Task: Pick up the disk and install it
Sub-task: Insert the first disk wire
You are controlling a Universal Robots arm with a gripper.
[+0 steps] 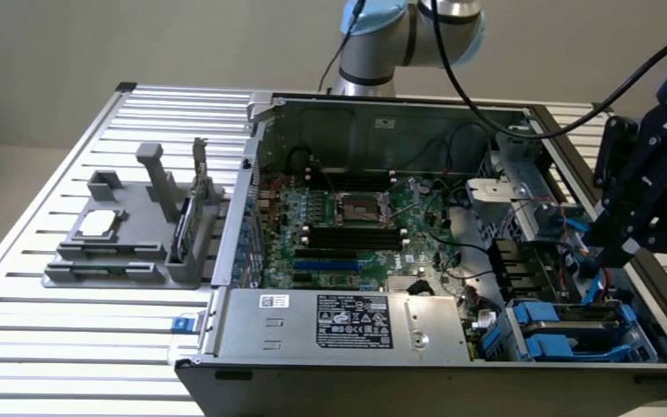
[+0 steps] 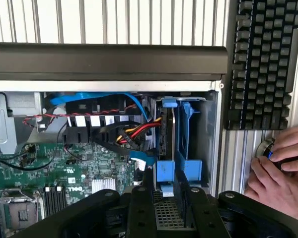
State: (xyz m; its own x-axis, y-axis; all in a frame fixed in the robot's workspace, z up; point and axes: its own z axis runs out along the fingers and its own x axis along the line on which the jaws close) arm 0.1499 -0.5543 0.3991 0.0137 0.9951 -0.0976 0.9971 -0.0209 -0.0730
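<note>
Open computer case on slatted table, fixture block at exterior view's left.

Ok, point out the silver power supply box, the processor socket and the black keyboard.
Silver power supply box [image 1: 354, 321]: exterior view, on its printed label.
Processor socket [image 1: 354, 207]: exterior view, on the middle of the socket.
Black keyboard [image 2: 260, 64]: wrist view, on the rows of keys.
</note>
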